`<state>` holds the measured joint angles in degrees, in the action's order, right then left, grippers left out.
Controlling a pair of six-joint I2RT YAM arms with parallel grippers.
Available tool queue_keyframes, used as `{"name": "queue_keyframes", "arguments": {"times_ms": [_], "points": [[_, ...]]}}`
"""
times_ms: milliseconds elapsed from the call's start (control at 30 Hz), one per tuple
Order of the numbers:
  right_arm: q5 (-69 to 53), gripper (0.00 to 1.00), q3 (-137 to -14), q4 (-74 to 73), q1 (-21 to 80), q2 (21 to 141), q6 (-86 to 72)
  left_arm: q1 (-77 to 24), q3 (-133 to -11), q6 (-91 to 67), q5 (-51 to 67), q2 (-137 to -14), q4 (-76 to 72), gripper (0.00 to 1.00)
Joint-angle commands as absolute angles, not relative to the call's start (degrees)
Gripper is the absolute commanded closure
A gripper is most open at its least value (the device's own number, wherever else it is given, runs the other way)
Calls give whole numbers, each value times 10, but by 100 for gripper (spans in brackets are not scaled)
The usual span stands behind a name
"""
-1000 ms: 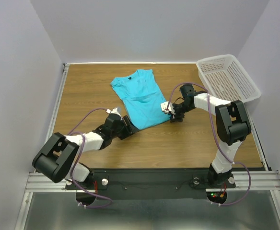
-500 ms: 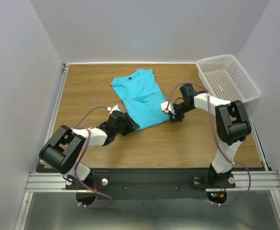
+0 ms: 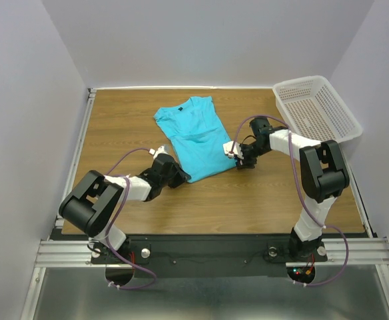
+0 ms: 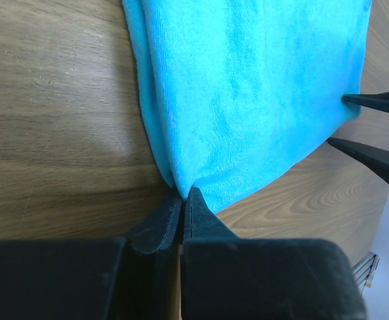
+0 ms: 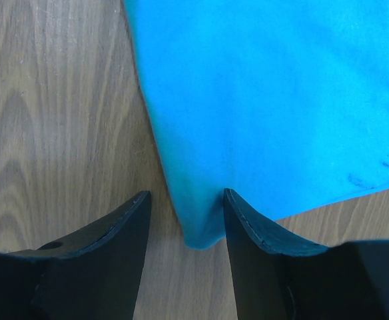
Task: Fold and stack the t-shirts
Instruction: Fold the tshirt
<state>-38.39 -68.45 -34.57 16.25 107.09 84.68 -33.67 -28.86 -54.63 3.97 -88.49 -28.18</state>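
On the table [image 3: 114, 127], mid-way back, the shirt [image 3: 198, 137] lay folded lengthwise. Its near hem corners met the left gripper [image 4: 183, 200], pinched shut on one, and the right gripper [image 5: 186, 195], open astride the other. Lifting now would likely skew the shirt, one corner unheld. Wrist views showed both grips; the top view hid them.

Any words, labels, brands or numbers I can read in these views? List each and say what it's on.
No text can be read in any view.
The neck label on the t-shirt: a small dark patch, too small to read.
The basket: no markings visible.
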Motion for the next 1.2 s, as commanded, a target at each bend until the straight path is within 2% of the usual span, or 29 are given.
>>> {"name": "queue_keyframes", "arguments": {"times_ms": [0, 100, 200, 333, 400, 433, 467, 600, 733, 867, 1033, 1167], "points": [[-353, 46, -683, -354, 163, 1049, 857, -338, -286, -521, 32, -872, -271, 100], [-341, 47, -679, -353, 163, 1058, 868, -338, -290, -518, 39, -867, -271, 100], [-338, 55, -679, -353, 163, 1070, 869, -338, -294, -513, 47, -867, -271, 100], [-340, 72, -681, -353, 163, 1082, 861, -338, -295, -505, 57, -862, -273, 100], [-341, 84, -674, -353, 163, 1081, 858, -337, -294, -505, 69, -857, -273, 100], [-342, 96, -671, -354, 163, 1076, 849, -337, -290, -503, 82, -849, -274, 100], [-345, 99, -668, -353, 163, 1070, 842, -336, -288, -504, 90, -843, -273, 100], [-364, 99, -644, -355, 163, 990, 793, -336, -277, -518, 140, -789, -260, 100], [-386, 99, -640, -378, 163, 893, 701, -335, -273, -519, 170, -709, -173, 100], [-411, 99, -671, -462, 163, 827, 650, -331, -276, -519, 192, -608, -91, 100], [-425, 99, -722, -468, 163, 811, 569, -299, -310, -519, 209, -545, -29, 100], [-439, 99, -808, -467, 163, 855, 538, -234, -351, -493, 228, -563, -27, 100]]}}
